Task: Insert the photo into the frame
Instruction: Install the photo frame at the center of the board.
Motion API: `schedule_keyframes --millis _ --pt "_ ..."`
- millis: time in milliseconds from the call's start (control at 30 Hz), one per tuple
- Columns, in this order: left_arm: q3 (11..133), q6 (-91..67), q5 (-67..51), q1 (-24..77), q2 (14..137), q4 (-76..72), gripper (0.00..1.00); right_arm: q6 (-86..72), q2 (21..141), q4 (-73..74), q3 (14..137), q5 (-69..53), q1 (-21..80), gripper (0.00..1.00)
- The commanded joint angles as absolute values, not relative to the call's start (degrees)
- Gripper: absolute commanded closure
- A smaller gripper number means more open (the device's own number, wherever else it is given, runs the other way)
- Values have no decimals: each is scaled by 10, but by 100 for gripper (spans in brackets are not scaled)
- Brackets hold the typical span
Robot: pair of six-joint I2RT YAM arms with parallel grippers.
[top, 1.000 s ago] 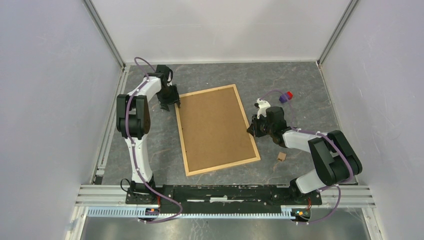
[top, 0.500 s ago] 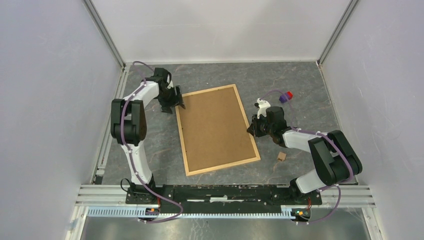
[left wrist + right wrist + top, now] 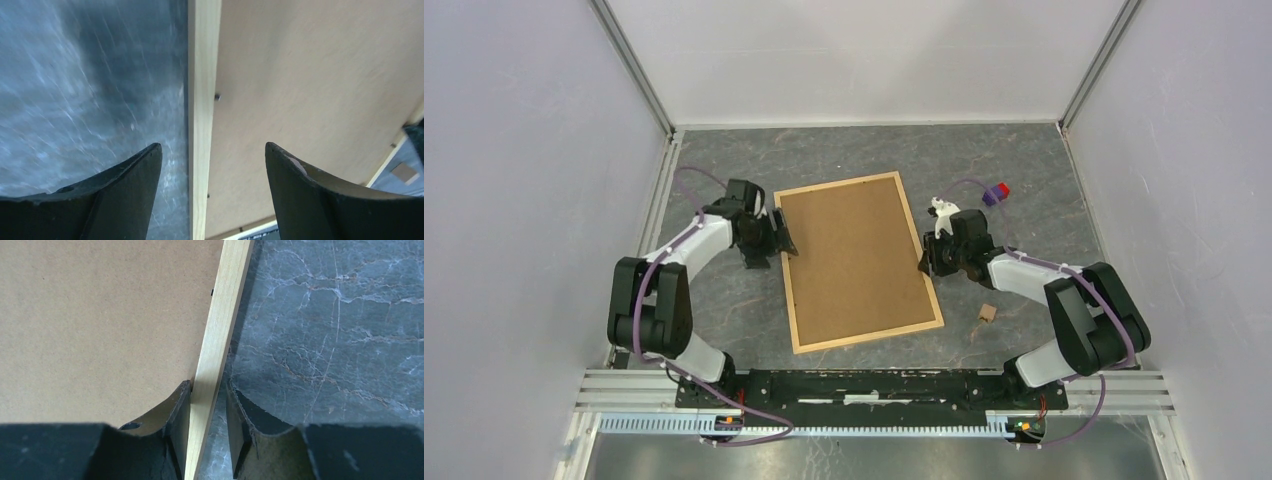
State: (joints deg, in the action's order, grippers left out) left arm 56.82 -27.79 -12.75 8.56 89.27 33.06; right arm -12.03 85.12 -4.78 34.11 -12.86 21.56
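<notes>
- The frame (image 3: 854, 260) lies flat on the counter (image 3: 1024, 170) with its back side up. The brown fibreboard panel (image 3: 849, 250) faces the top camera, bordered on all 4 sides by thin light wood strips.
- The frame sits turned slightly out of square, with its 2 long strips running from near to far.
- The left end effector (image 3: 782, 235) is at the frame's left long strip, toward the far corner. Its fingers are spread wide.
- In the left wrist view, 1 finger (image 3: 125, 190) is over the bare counter outside the frame and the other finger (image 3: 310, 195) is over the fibreboard panel. The wood strip runs between them, and neither finger touches it.
- A small dark tab (image 3: 217, 97) shows where the panel meets that strip.
- The right end effector (image 3: 927, 258) is at the frame's right long strip, about midway along it.
- In the right wrist view, its fingers stand close on either side of the strip. The inner finger (image 3: 175, 415) rests against the strip on the panel side. A sliver of counter shows between the strip and the outer finger (image 3: 245, 415), so the strip is not pinched.
- A small tan block (image 3: 988, 313) lies on the counter just beyond the frame's near right corner, apart from the frame.
</notes>
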Motion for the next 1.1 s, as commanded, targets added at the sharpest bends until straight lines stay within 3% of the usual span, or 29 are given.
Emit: schedule_keyframes --millis 0,133,433,867,1067 --pt "508 -355 -110 122 842 288 20 -84 856 96 363 -78 219 64" --pt "492 -348 -69 150 831 295 23 -83 847 115 368 -91 218 61" --pt "458 -348 -99 154 871 257 40 -84 853 140 383 -82 219 46" --pt "379 -398 -137 182 858 199 65 -87 925 134 457 -68 225 40" --pt "373 -402 -152 188 865 183 67 -89 949 144 485 -76 237 40"
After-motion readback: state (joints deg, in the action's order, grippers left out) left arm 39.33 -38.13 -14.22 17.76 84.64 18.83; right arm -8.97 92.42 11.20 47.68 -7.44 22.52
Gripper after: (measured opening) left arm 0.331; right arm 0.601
